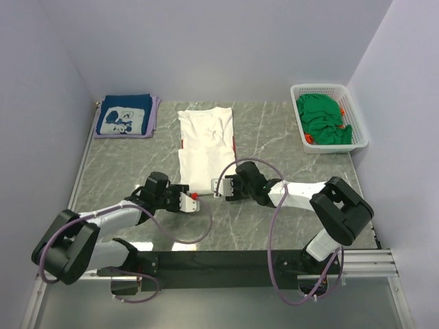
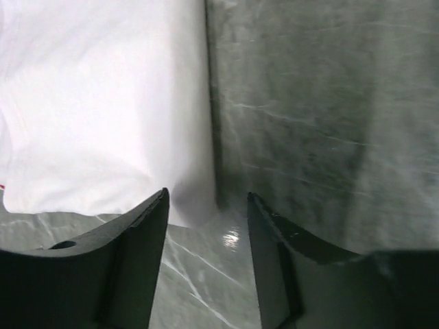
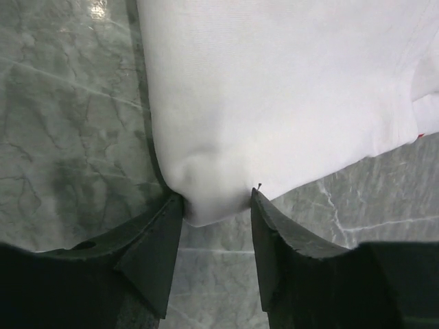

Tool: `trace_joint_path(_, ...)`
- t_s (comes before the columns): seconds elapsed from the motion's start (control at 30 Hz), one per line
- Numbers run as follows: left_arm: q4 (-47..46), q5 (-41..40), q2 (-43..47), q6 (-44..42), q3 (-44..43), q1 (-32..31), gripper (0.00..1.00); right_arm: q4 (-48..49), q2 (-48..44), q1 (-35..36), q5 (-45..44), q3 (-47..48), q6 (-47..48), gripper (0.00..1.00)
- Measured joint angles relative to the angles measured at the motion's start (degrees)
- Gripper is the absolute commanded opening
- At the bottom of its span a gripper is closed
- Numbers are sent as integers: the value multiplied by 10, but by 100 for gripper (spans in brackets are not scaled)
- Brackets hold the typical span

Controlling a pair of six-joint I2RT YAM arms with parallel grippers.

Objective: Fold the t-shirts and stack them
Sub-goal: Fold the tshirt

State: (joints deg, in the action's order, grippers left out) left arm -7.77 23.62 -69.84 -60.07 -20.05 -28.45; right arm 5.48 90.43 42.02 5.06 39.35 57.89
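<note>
A white t-shirt (image 1: pixel 204 144) lies folded into a long strip in the middle of the table, with red print peeking out at its edges. Both grippers are at its near end. My left gripper (image 1: pixel 195 199) is open at the near left corner; in the left wrist view the shirt (image 2: pixel 103 103) ends just between the tips of the gripper (image 2: pixel 208 197). My right gripper (image 3: pixel 216 197) is also open, and the near right corner of the shirt (image 3: pixel 274 89) bulges between its tips. A folded navy t-shirt (image 1: pixel 125 116) sits back left. Green t-shirts (image 1: pixel 322 116) fill the basket.
The white lattice basket (image 1: pixel 361 127) stands at the back right by the wall. The navy shirt rests on a folded purple cloth (image 1: pixel 155 116). The grey marble table (image 1: pixel 274 137) is walled on three sides, and a black rail runs along its near edge.
</note>
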Motion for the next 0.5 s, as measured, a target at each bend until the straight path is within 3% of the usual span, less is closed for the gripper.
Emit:
trace_joint_path(0.13, -36, -14, -48, -9, -19, 0, 44, 4, 9, 0, -2, 1, 17, 32)
trace_joint_path(0.17, -43, -17, -59, -12, -23, 0, 33, 5, 12, 0, -2, 1, 23, 19)
trace_joint_path(0.27, -52, -25, -82, -17, -32, -1, 17, 1, 17, 0, -5, 2, 31, 0)
trace_joint_path(0.4, -27, -29, -83, -12, -45, -2, 1, -30, 17, 0, 1, 18, 25, 0)
trace_joint_path(0.5, 21, -23, -60, -1, -61, -2, 1, -85, 9, 0, 17, 41, 6, 0)
